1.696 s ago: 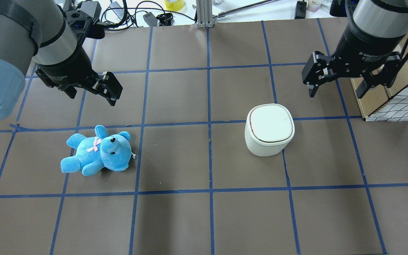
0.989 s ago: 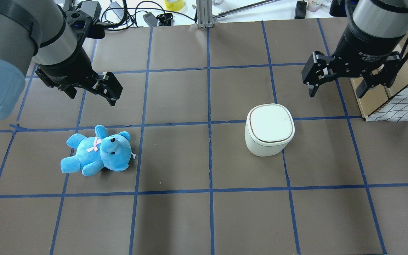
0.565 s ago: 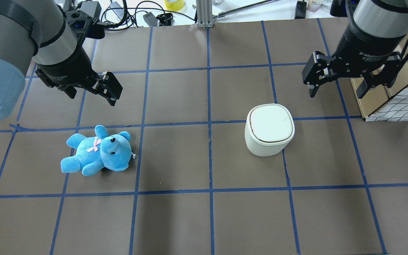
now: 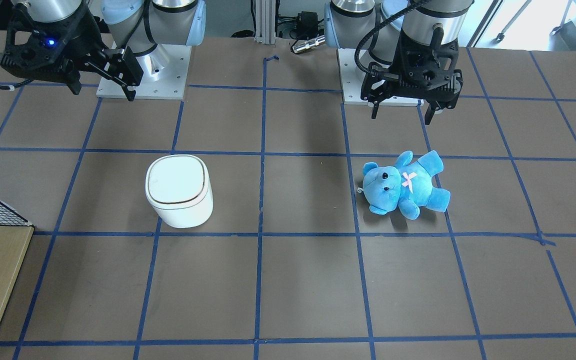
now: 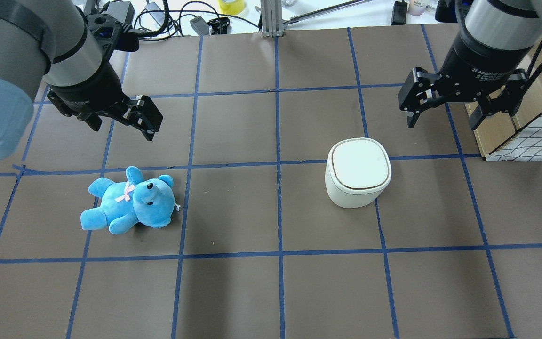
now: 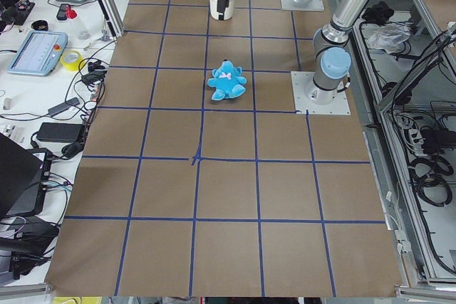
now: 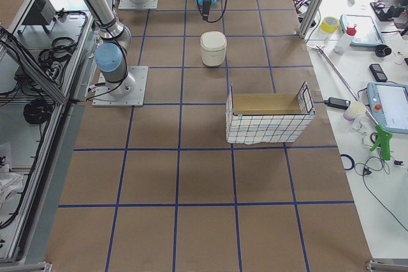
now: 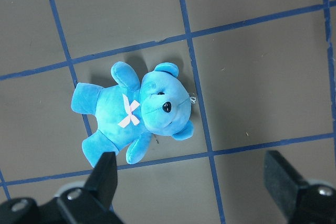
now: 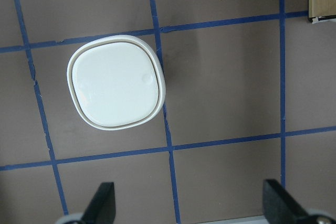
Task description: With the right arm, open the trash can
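The trash can (image 5: 358, 172) sat on the counter (image 5: 233, 212), lid down flat. The right hand (image 5: 441, 125) hovered well apart from it, fingers spread wide and empty. The left hand (image 5: 123, 128) gaped likewise.

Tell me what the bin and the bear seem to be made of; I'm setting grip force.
The bin: probably hard plastic. It is white and smooth with a faint sheen, crisp rounded edges and a thin dark seam.
The bear: plush fabric, likely stuffed. It is blue with a matte, fuzzy surface, soft bulging limbs and a pink bow.
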`<state>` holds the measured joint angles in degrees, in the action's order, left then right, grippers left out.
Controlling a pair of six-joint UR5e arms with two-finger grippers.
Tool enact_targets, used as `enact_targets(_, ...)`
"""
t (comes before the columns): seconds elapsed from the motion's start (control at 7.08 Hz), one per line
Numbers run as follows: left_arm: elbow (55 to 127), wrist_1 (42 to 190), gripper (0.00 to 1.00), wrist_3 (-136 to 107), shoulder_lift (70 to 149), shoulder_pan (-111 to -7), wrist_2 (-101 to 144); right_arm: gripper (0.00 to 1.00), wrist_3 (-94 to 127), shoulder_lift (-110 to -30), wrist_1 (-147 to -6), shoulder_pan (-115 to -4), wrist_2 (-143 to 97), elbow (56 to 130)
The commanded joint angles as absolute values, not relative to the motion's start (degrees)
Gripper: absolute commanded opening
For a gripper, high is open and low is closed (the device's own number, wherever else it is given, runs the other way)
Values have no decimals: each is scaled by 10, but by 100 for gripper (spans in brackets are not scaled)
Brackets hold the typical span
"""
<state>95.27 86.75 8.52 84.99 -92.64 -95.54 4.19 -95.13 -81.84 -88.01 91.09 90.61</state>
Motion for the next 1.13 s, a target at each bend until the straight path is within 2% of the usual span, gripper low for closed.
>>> enact_targets(0.0, 953, 867, 100, 85, 850, -926, -955, 100, 43, -949, -820, -880, 915, 906)
enact_targets(0.99, 953, 867, 100, 85, 850, -926, -955, 100, 35, -949, -818, -883, 908, 907)
